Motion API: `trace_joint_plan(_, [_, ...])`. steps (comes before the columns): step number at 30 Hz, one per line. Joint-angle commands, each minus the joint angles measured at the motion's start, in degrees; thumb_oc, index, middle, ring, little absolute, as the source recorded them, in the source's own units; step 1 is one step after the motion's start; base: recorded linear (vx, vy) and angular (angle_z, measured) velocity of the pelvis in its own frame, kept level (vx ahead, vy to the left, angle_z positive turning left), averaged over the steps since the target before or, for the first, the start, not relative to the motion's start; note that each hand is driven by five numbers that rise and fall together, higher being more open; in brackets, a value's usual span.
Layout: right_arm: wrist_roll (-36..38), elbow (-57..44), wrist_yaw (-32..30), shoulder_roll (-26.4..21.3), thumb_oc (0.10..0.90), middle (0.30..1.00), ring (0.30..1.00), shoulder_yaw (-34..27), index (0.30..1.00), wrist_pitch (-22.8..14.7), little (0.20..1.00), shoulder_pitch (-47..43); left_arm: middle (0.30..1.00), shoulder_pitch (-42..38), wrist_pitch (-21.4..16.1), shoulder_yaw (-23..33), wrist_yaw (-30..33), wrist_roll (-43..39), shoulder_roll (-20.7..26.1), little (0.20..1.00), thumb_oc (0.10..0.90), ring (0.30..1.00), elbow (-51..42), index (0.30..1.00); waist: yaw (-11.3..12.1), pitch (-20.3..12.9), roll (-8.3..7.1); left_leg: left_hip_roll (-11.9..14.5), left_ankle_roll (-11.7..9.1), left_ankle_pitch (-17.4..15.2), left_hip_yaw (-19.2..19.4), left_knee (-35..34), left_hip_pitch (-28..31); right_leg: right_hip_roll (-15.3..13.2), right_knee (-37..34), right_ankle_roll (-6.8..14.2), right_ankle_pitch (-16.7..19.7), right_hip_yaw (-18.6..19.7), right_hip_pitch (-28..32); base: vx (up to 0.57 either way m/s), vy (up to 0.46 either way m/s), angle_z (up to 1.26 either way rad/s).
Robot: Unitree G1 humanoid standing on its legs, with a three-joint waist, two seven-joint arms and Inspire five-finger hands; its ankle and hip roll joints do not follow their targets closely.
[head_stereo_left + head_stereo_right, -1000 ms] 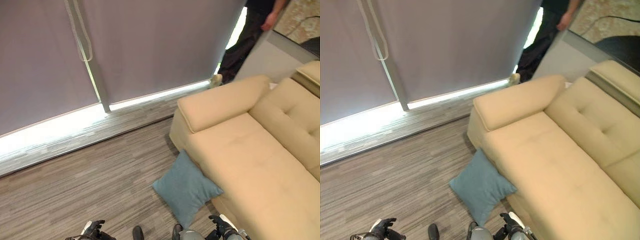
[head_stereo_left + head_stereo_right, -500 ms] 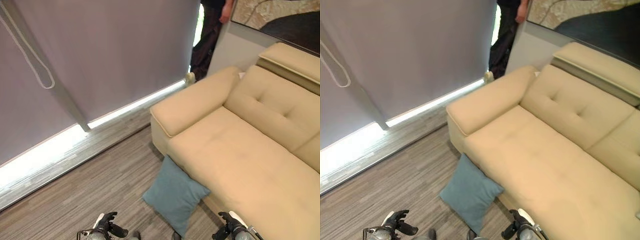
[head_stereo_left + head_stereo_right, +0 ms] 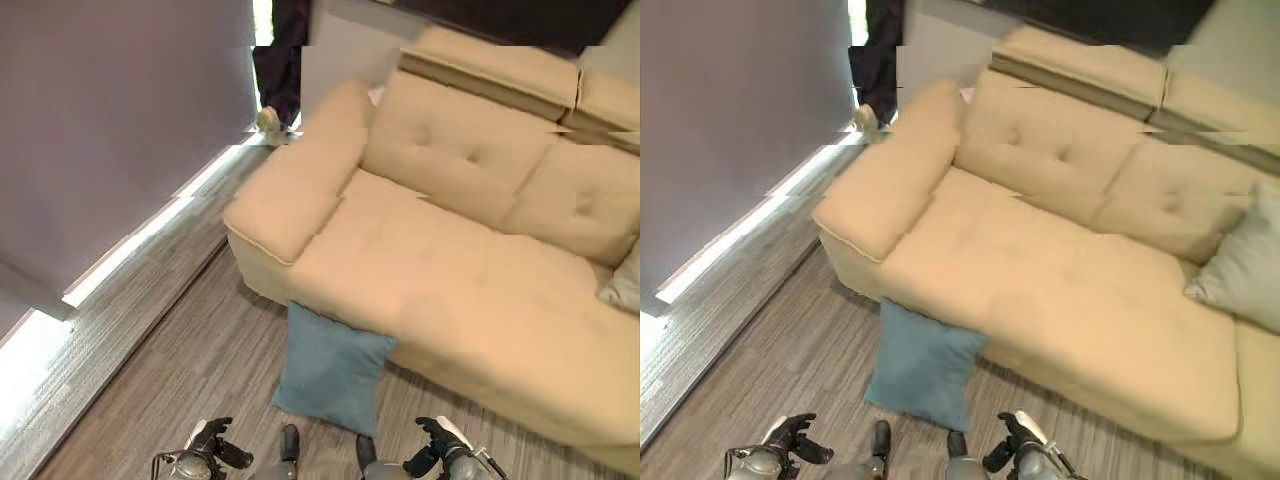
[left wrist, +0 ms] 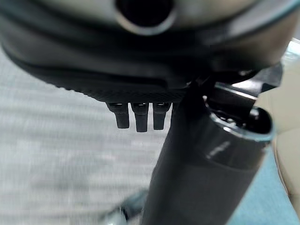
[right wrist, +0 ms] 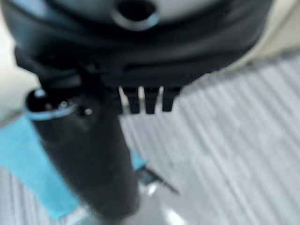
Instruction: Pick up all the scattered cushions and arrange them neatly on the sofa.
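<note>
A blue-grey cushion lies on the wood floor, leaning against the front of the beige sofa. A pale grey cushion rests on the sofa seat at the right end. My left hand hangs low at the bottom left with relaxed fingers and holds nothing. Low at the bottom right is my right hand, its fingers also relaxed and empty. Both hands are nearer to me than the blue-grey cushion and apart from it.
A person's dark legs stand at the far end of the sofa by the grey blind. Striped wood floor stretches to the left of the sofa. The sofa's armrest faces the blind.
The whole view has swung to the right: more of the sofa and a pale grey cushion now show, and the blind has slid off left. The blue-grey cushion has not moved.
</note>
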Motion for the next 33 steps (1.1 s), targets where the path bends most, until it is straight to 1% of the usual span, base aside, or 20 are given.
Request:
trace_joint_plan(1, [1.02,-2.62,-0.79,-2.39,0.8,0.9,0.9,1.02,0.9,-1.91,0.9,-1.94,0.9,1.38,-1.54,2.41,1.11,0.71,1.97,0.9,0.8,0.9,-0.62,0.9,0.88,-1.0,-1.29,4.39,-4.9,-6.79,-3.27,3.04,-0.5,2.55,4.84,-0.05,-1.84,-2.99,-0.76,0.02,0.119,-0.57])
trace_joint_plan(3, [1.29,-2.52,-1.06,-2.52,0.8,0.9,0.9,0.96,0.9,-2.23,0.9,-1.54,0.9,1.75,-1.6,2.62,0.98,0.73,1.84,0.9,0.8,0.9,-0.43,0.9,0.66,-1.34,-1.63,3.46,-4.6,-6.59,-2.39,2.21,-0.07,5.86,5.3,-0.47,-2.74,-2.7,-0.82,0.01,0.065,-0.38])
trace_joint_plan(5, [1.19,-2.79,-1.35,-2.68,0.8,0.9,0.9,1.21,0.9,-2.14,0.9,-1.38,0.9,2.09,-1.5,2.83,0.91,0.96,1.63,0.9,0.8,0.9,-0.33,0.9,1.41,-1.58,-1.99,3.43,-4.94,-6.57,-0.85,1.17,0.31,5.89,2.42,-1.49,-3.64,-6.37,0.34,0.01,-0.03,-0.37])
trace_joint_plan(6, [1.19,-2.8,-1.35,-2.68,0.8,0.9,0.9,1.22,0.9,-2.14,0.9,-1.37,0.9,2.1,-1.5,2.83,0.91,0.96,1.63,0.9,0.8,0.9,-0.33,0.9,1.38,-1.58,-1.98,3.45,-4.95,-6.54,-0.9,1.14,0.34,5.92,2.3,-1.51,-3.6,-6.42,0.42,0.04,-0.079,-0.5])
trace_joint_plan(7, [1.23,-2.49,-1.35,-2.9,0.8,0.9,0.9,1.09,0.9,-2.05,0.9,-0.86,0.9,2.25,-1.52,2.56,0.63,1.6,1.29,0.9,0.8,0.9,-0.27,0.9,1.02,-1.84,-2.27,3.03,-5.07,-6.62,-0.67,1.46,0.25,7.09,-1.0,-1.88,-3.9,-4.48,1.37,0.03,-0.055,-0.26])
trace_joint_plan(8, [1.24,-2.2,-1.53,-3.17,0.8,0.9,0.9,1.05,0.9,-2.01,0.9,-0.84,0.9,2.26,-1.67,2.66,0.75,1.54,0.92,0.9,0.8,0.9,-0.48,0.9,0.95,-1.86,-2.27,2.89,-5.19,-6.72,-0.33,1.55,0.02,7.36,-1.99,-1.92,-3.45,-4.07,1.4,0.02,-0.077,-0.06])
trace_joint_plan(10, [1.45,-2.0,-1.63,-3.71,0.8,0.9,0.9,0.6,0.9,-1.92,0.9,-0.88,0.9,1.89,-1.64,2.43,0.55,1.17,0.4,0.9,0.8,0.9,-1.04,0.9,0.88,-1.61,-2.0,2.92,-5.51,-7.2,0.06,2.79,-0.73,7.28,-3.64,-2.02,-2.93,-4.18,1.65,-0.01,-0.066,-0.03])
trace_joint_plan(13, [2.01,-2.1,-2.01,-4.8,0.8,0.9,0.9,-0.08,0.9,-2.05,0.9,-0.89,0.9,1.43,-1.81,1.11,0.03,1.14,-0.58,0.9,0.8,0.9,-2.44,0.9,0.43,-0.45,-1.45,2.92,-6.12,-8.78,-0.12,8.42,-3.24,6.92,-3.3,-2.75,-3.18,-4.12,1.28,-0.02,-0.031,0.03])
trace_joint_plan(15, [2.21,-1.46,-2.24,-5.24,0.8,0.9,0.9,0.28,0.9,-1.83,0.9,-1.87,0.9,0.78,-1.9,0.65,0.27,0.43,-0.93,0.9,0.8,0.9,-2.93,0.9,0.94,0.58,-1.5,2.4,-6.83,-9.54,-2.7,12.43,-5.36,7.01,-2.33,-3.43,-3.61,-3.28,0.68,-0.03,0.019,0.08])
trace_joint_plan(16, [2.3,-1.06,-2.32,-5.35,0.8,0.9,0.9,0.29,0.9,-1.77,0.9,-2.16,0.9,0.55,-1.93,0.42,0.24,0.02,-1.15,0.9,0.8,0.9,-2.92,0.9,1.06,0.71,-1.43,2.35,-7.18,-9.51,-3.91,12.95,-6.13,6.96,-2.18,-3.52,-3.84,-2.91,0.55,0.03,0.088,-0.19])
trace_joint_plan(17, [2.6,-0.85,-2.48,-5.58,0.8,0.9,0.9,-0.08,0.9,-1.68,0.9,-2.29,0.9,0.36,-1.9,-0.02,0.23,-0.58,-1.37,0.9,0.8,0.9,-3.12,0.9,0.93,0.49,-1.37,3.59,-7.58,-8.93,-4.66,12.58,-6.95,6.47,-2.1,-3.27,-4.1,-2.71,0.73,0.04,0.073,-0.24])
trace_joint_plan(18, [2.6,-0.86,-2.48,-5.58,0.8,0.9,0.9,-0.09,0.9,-1.68,0.9,-2.28,0.9,0.36,-1.9,-0.02,0.23,-0.58,-1.37,0.9,0.8,0.9,-3.13,0.9,0.93,0.49,-1.37,3.58,-7.58,-8.93,-4.65,12.56,-6.94,6.47,-2.09,-3.27,-4.12,-2.71,0.73,0.09,0.087,-0.28])
trace_joint_plan(20, [3.01,-1.06,-2.7,-5.69,0.8,0.9,0.9,-0.37,0.9,-1.71,0.9,-2.33,0.9,0.21,-1.93,-0.41,0.26,-1.14,-1.3,0.9,0.8,0.9,-3.38,0.9,1.15,0.35,-1.51,4.87,-7.81,-7.87,-5.44,11.28,-8.12,6.08,-1.99,-2.93,-4.32,-2.43,0.98,0.09,0.067,-0.17])
trace_joint_plan(22, [3.19,-1.47,-2.85,-5.82,0.8,0.9,0.9,-0.98,0.9,-1.73,0.9,-2.32,0.9,-0.03,-1.87,-0.59,0.14,-1.32,-1.07,0.9,0.8,0.9,-3.71,0.9,1.01,0.54,-0.81,5.79,-7.96,-6.64,-6.59,9.21,-8.09,6.13,-0.6,-2.68,-5.32,-1.9,0.33,0.11,0.124,-0.15])
trace_joint_plan(24, [3.13,-1.4,-2.86,-5.75,0.8,0.9,0.9,-1.09,0.9,-1.69,0.9,-2.43,0.9,-0.24,-1.83,-0.74,0.13,-1.19,-0.95,0.9,0.8,0.9,-3.65,0.9,0.72,0.75,-0.64,5.9,-8.0,-6.34,-6.25,9.11,-8.21,5.99,0.15,-2.72,-5.49,-1.7,-0.18,0.05,0.122,-0.11])
trace_joint_plan(27, [3.54,-1.33,-3.57,-5.02,0.8,0.9,0.9,-0.69,0.9,-1.27,0.9,-3.86,0.9,-1.79,-2.16,-1.2,1.1,-1.35,0.22,0.9,0.8,0.9,-3.93,0.9,0.41,2.0,-1.04,5.02,-7.13,-6.69,-4.76,9.74,-10.05,5.21,3.19,-2.34,-4.55,0.43,-4.85,0.0,0.2,-0.25])
trace_joint_plan(28, [4.72,-1.55,-4.01,-4.67,0.8,0.9,0.9,-0.94,0.9,-1.1,0.9,-4.6,0.9,-2.81,-2.47,-0.72,1.8,-2.72,0.83,0.9,0.8,0.9,-4.55,0.9,0.57,2.7,-1.43,4.68,-6.58,-7.14,-4.12,10.39,-11.19,4.79,4.02,-2.13,-4.0,0.99,-6.66,-0.01,0.093,-0.35])
trace_joint_plan(30, [5.43,-1.76,-4.21,-4.59,0.8,0.9,0.9,-1.29,0.9,-1.08,0.9,-4.9,0.9,-3.24,-2.61,-0.57,2.07,-3.25,1.08,0.9,0.8,0.9,-4.95,0.9,0.63,3.09,-1.52,4.49,-6.36,-7.3,-3.84,10.85,-11.88,4.53,4.42,-2.04,-3.77,1.13,-7.48,-0.02,0.058,-0.14])
trace_joint_plan(32, [8.74,-2.7,-5.54,-4.33,0.8,0.9,0.9,-3.02,0.9,-1.2,0.9,-6.44,0.9,-5.36,-3.2,0.14,3.72,-5.87,1.85,0.9,0.8,0.9,-6.33,0.9,0.65,4.72,-1.66,4.07,-5.96,-7.77,-3.16,13.0,-15.11,3.86,6.19,-1.86,-3.2,1.68,-11.33,-0.05,0.053,0.03])
trace_joint_plan(33, [8.74,-2.7,-5.54,-4.33,0.8,0.9,0.9,-3.02,0.9,-1.2,0.9,-6.44,0.9,-5.37,-3.2,0.14,3.72,-5.87,1.85,0.9,0.8,0.9,-6.33,0.9,0.65,4.7,-1.66,4.07,-5.95,-7.78,-3.16,13.03,-15.15,3.86,6.2,-1.86,-3.2,1.68,-11.37,-0.05,0.036,0.02])
